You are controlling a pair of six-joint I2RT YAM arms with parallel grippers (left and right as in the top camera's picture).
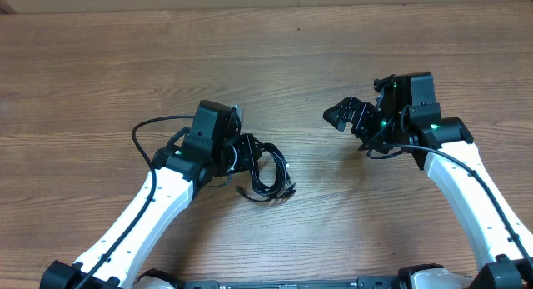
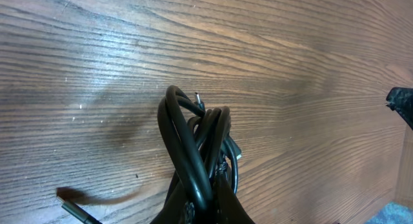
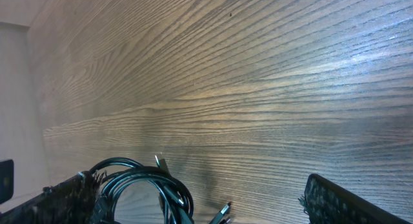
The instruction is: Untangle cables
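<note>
Left gripper (image 1: 247, 151) was pressed together on the cables (image 1: 268, 174), pinching the bundle at one end. In the left wrist view the cords rose out of the jaws as one tight black knot of loops, a small plug tip (image 2: 199, 98) poking from the top. The knot seemed to hang clear of the table (image 1: 275, 47), judging by the shadow beneath it.

Right gripper (image 1: 345, 115) was spread wide and held nothing. It was well apart from the bundle.

Bearing: from my right gripper the cables lay to the left and a little back toward my base. The right wrist camera had them low and left in frame, by my left-hand finger (image 3: 64, 195), with silver plug ends (image 3: 222, 211) trailing toward the middle.

Axis: seen from overhead, the coil was stretched out from the left gripper toward my base, loops stacked close, loose ends at the near edge.

Left arm was nearest and already on it, so I judged it the anchor. The free right arm would have to cross leftward and take a loop or plug end on the open side. Which cord ran over which, I could not tell.
</note>
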